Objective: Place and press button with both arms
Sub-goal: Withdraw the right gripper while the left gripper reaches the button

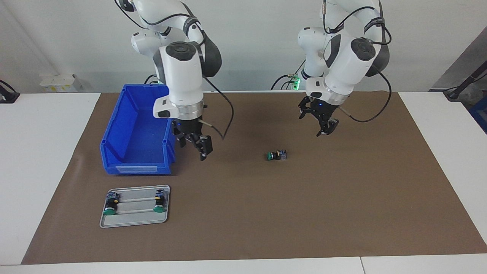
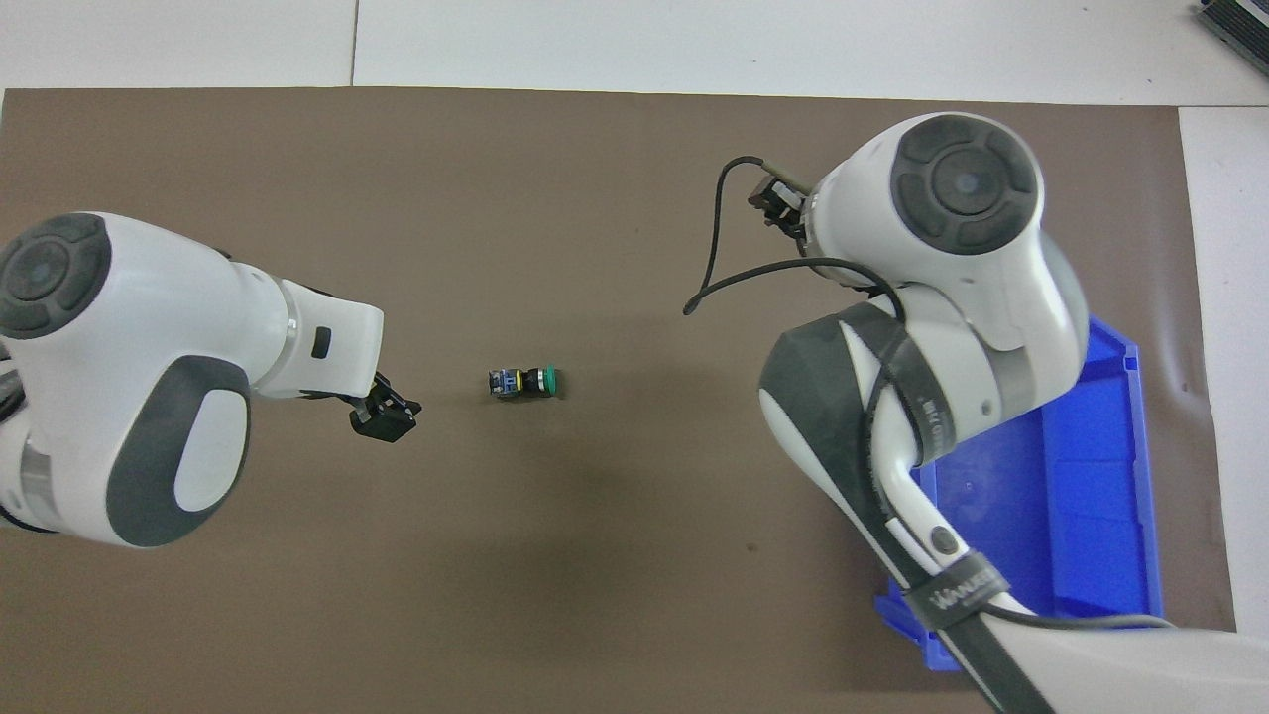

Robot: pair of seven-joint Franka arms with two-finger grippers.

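While lying sideways, round-capped button (image 1: 276, 155) rests on matte mat (image 1: 342, 198).

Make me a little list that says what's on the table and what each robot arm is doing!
button on mat: one button lies on its side on the brown mat, held by nothing
tray: a metal tray holds two more buttons
bin: a blue bin stands nearer to the robots than the tray
left end effector: open, empty, raised over the mat
right end effector: open, empty, raised beside the bin
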